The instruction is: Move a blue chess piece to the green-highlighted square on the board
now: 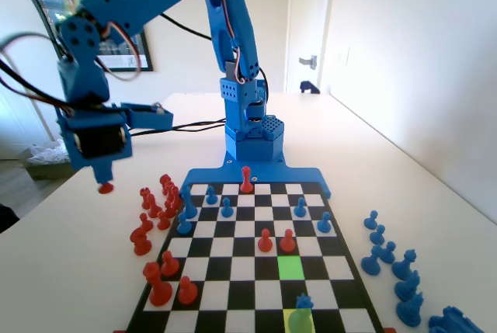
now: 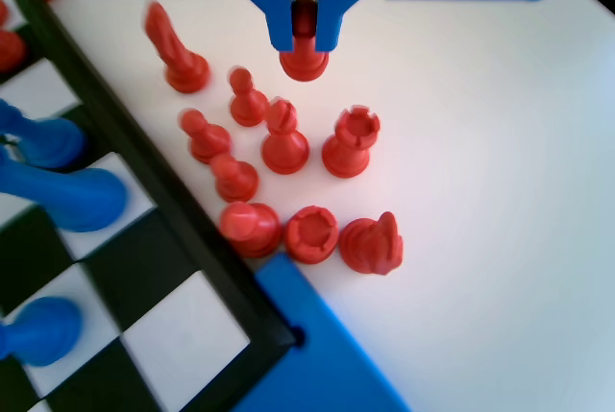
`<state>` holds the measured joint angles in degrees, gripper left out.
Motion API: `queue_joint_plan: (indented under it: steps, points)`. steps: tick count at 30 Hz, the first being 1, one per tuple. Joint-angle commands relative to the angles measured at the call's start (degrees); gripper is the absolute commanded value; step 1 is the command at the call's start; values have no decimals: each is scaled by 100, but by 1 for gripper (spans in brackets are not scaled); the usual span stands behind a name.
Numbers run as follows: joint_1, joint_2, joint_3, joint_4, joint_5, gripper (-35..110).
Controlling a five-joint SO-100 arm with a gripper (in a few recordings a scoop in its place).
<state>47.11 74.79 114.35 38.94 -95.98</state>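
Note:
In the fixed view my gripper [image 1: 104,179] hangs above the table to the left of the board [image 1: 256,173], shut on a small red piece [image 1: 105,188]. The wrist view shows the jaws closed on that red piece [image 2: 304,55], held over a cluster of red pieces [image 2: 279,148] standing off the board. The blue chess piece [image 1: 304,302] with a jagged crown stands near the board's near edge on a pale yellow-green square [image 1: 298,322]. The green-highlighted square [image 1: 291,267] lies two rows farther in, with nothing on it.
Several blue pieces [image 1: 392,267] stand on the table right of the board. Red pieces [image 1: 159,207] crowd the table along its left edge. Blue pawns [image 1: 225,207] and red pawns [image 1: 265,240] stand on the board; a red piece [image 1: 246,179] stands by the arm's base.

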Motion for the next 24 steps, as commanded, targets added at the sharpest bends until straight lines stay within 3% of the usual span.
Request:
queue_joint_plan:
  steps: [1, 24]
  points:
    - [-18, 149, 167, -246, -141, 1]
    - [246, -475, 53, -756, -255, 1]
